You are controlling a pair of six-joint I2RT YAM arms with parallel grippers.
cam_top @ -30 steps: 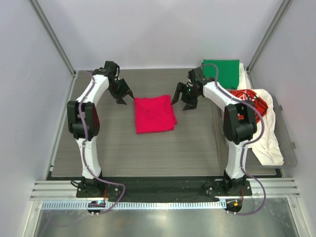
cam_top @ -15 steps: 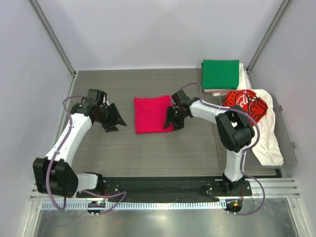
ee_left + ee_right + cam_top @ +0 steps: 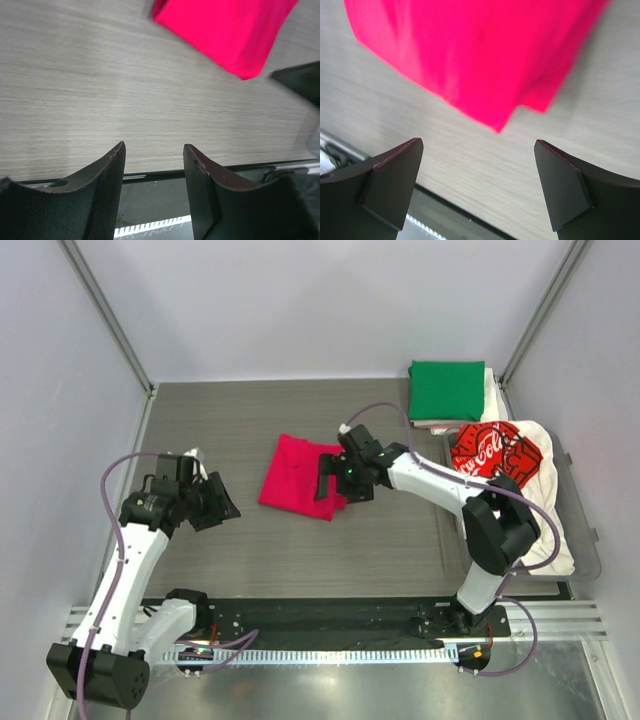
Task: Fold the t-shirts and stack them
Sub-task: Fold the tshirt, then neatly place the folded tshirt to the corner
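Red tee [image 3: 296,475] lies just ahead of the spread right tool [image 3: 335,488]; left tool [image 3: 222,505], also spread, sits well apart.

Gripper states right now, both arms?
Left gripper: open, empty, over the bare table.
Right gripper: open, holding nothing, fingers wide apart at the edge of the magenta t-shirt.

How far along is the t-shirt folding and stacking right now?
Done: the green t-shirt lies folded at the far right corner. In hand: the magenta t-shirt is folded mid-table, the right end effector open over its near right edge; the left end effector is open over bare table. Left: stack the magenta one, then fold the white graphic t-shirt draped at the right edge.
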